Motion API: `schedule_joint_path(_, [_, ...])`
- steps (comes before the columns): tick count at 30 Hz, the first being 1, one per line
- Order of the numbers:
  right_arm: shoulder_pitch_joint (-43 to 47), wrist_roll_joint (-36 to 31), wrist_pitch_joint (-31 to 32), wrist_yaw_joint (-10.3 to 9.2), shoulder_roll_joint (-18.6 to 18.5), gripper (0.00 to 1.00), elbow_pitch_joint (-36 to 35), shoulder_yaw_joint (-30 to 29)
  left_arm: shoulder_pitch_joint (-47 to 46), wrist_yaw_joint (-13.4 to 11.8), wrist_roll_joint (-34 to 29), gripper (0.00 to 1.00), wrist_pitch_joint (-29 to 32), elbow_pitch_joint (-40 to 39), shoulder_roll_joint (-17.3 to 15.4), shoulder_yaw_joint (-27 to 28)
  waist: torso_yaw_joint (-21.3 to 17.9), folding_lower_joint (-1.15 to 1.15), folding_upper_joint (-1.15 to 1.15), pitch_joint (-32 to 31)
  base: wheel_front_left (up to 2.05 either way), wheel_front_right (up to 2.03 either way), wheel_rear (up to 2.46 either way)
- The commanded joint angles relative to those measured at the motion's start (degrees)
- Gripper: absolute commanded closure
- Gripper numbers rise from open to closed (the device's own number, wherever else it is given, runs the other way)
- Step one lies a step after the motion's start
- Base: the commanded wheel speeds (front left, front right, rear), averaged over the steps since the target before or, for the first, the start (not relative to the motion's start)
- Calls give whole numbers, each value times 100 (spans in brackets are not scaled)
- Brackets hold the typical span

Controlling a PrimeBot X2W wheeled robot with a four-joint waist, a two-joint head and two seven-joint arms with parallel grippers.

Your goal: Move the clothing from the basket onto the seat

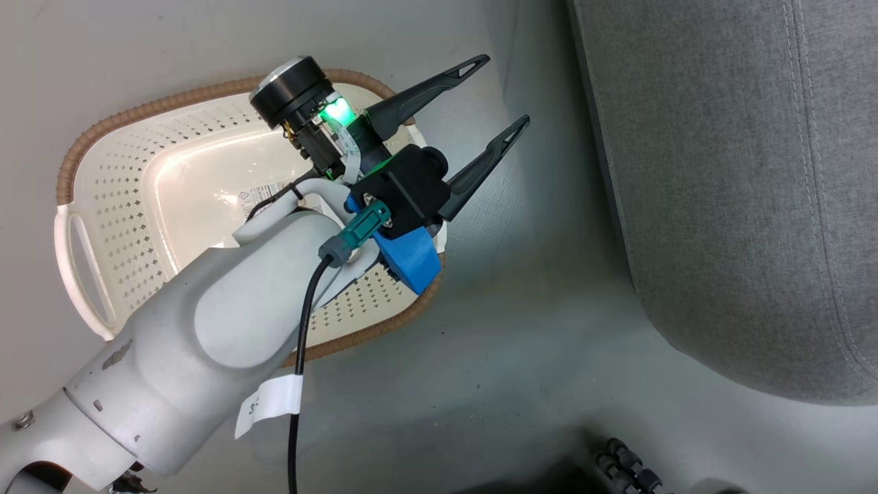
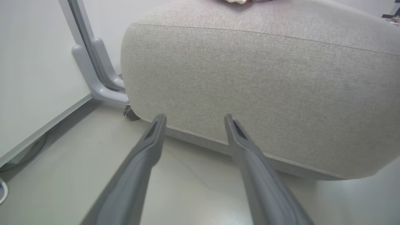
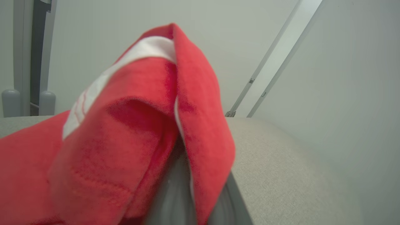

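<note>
soft even indoor light, bright glare pooled inside the basket (image 1: 110, 199), green lamp glow on the arm (image 1: 226, 329), faint shadow on the floor (image 1: 535, 329) beside the seat (image 1: 720, 171) edge, red clothing (image 3: 125, 140) blurred close to the right wrist lens, wide-angle bowing at edges

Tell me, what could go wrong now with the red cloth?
1. The shut right jaws hold the red cloth, and it folds right over them. When they open it might stay hooked and get dragged back off the sofa.
2. The open left jaws stick out past the basket's rim. If that arm drops, it might knock the rim.
</note>
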State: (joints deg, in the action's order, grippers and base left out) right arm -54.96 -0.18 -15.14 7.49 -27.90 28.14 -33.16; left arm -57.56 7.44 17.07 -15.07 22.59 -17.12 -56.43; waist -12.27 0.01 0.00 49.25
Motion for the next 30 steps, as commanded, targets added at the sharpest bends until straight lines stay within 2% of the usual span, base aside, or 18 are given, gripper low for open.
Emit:
schedule_joint_path(1, [49,-93,0,1,75,100,158,0,-61,7,-13,0,-15,-18,-31,13,11,-1,0,25,0,0,0])
schedule_joint_path(7, [-113,-219,0,1,220,100,574,19,-43,6,-32,0,-15,-11,-45,20,5,-1,0,37,0,0,0])
schedule_joint_path(8, [-146,-244,-1,1,228,71,572,0,-41,5,-30,0,-16,2,-45,21,0,-1,0,31,0,0,0])
schedule_joint_path(9, [-138,-258,0,1,259,10,558,-22,-39,5,-26,0,-15,12,-36,23,-4,-1,0,20,0,0,0])
schedule_joint_path(10, [-95,-275,0,1,304,0,544,-29,-25,3,-27,0,-16,17,-19,21,-9,-1,0,-3,0,0,0])
schedule_joint_path(15, [268,-210,0,1,407,0,205,-86,72,-1,-22,0,-15,11,42,49,-26,-1,0,-209,0,0,0])
schedule_joint_path(22, [1255,-61,0,1,539,0,-436,-248,358,-18,20,0,-15,-24,168,183,-19,-1,0,-772,0,0,0])
schedule_joint_path(30, [2184,15,0,1,757,0,-1179,53,930,-55,77,0,-16,-93,291,585,11,-1,0,-1541,0,0,0])
